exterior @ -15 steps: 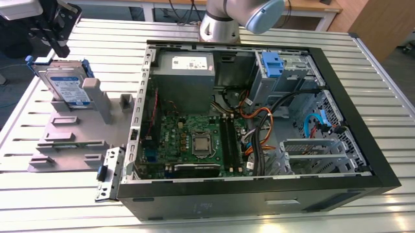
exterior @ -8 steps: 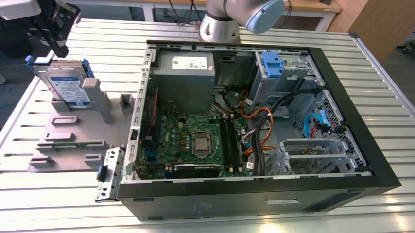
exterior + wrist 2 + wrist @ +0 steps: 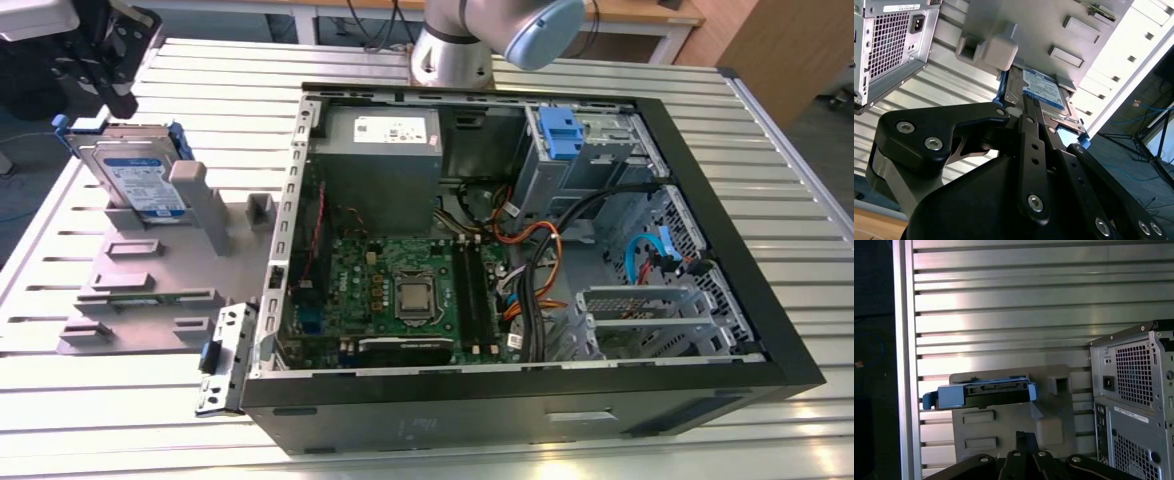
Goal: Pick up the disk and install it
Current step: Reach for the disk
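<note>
Standing upright in a grey holder (image 3: 140, 295) at the exterior view's left of the open computer case (image 3: 787, 330), the disk (image 3: 138, 178) sits just beneath the gripper (image 3: 120, 98), whose claw is clenched on nothing.

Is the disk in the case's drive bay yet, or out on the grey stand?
Out. The disk stands on edge in the grey stand, outside the open computer case, at the exterior view's left.

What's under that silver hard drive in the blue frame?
The silver hard drive in its blue plastic frame stands on edge in a grey plastic holder, which lies on the slatted metal table. The drive's lower edge is hidden by the holder.
</note>
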Motion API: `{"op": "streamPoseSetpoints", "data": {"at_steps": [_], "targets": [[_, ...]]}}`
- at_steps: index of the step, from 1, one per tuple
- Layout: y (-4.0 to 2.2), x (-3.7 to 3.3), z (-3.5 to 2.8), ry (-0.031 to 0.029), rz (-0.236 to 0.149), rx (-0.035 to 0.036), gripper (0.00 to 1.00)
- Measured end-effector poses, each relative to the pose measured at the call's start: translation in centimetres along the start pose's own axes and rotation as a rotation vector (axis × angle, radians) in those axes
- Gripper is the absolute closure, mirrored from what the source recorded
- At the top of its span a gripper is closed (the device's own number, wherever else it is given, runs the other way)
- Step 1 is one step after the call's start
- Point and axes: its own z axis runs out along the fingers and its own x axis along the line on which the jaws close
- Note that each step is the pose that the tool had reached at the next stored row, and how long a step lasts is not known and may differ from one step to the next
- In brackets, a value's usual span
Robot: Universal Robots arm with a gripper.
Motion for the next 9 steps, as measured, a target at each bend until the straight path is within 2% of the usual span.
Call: {"op": "streamPoseSetpoints", "data": {"at_steps": [9], "targets": [[-0.02, 0.31, 0.0, 0.0, 0.0, 0.0, 0.89]]}}
